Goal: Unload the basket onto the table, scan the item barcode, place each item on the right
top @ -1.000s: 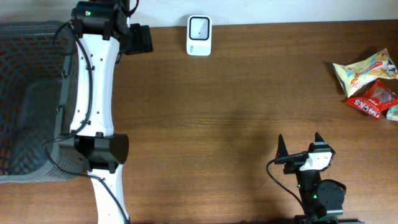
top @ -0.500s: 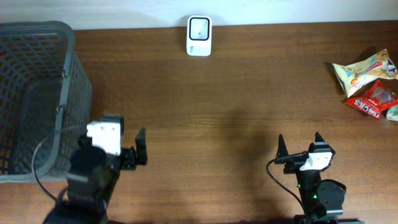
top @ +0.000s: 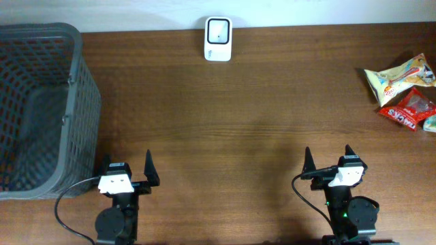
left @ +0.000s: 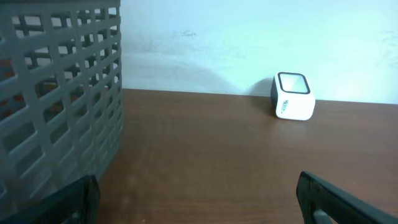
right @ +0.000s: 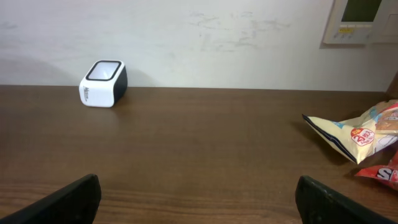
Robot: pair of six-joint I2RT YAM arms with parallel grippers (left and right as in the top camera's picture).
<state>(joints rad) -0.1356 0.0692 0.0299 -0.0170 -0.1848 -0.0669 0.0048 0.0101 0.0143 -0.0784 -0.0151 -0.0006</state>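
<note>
The white barcode scanner (top: 218, 39) stands at the table's back edge, its window facing up; it also shows in the left wrist view as the scanner (left: 293, 96) and in the right wrist view as the scanner (right: 103, 83). The items are snack packets at the far right: a yellow-white packet (top: 398, 75) and a red packet (top: 409, 107). My left gripper (top: 127, 167) rests open and empty at the front left, beside the basket. My right gripper (top: 328, 158) stands open and empty at the front right, well short of the packets. Both wrist views show bare wood between the fingers (left: 311, 193) (right: 74, 199).
A grey mesh basket (top: 75, 102) fills the left side of the table, with its wall (left: 56, 106) close by my left gripper. The yellow-white packet (right: 357, 134) and the red one (right: 382, 174) lie ahead and right of my right gripper. A wall panel (right: 364, 18) hangs behind.
My left arm, stretched over the basket toward the back edge a second ago, has drawn back to the front of the table. The right arm has not moved.
</note>
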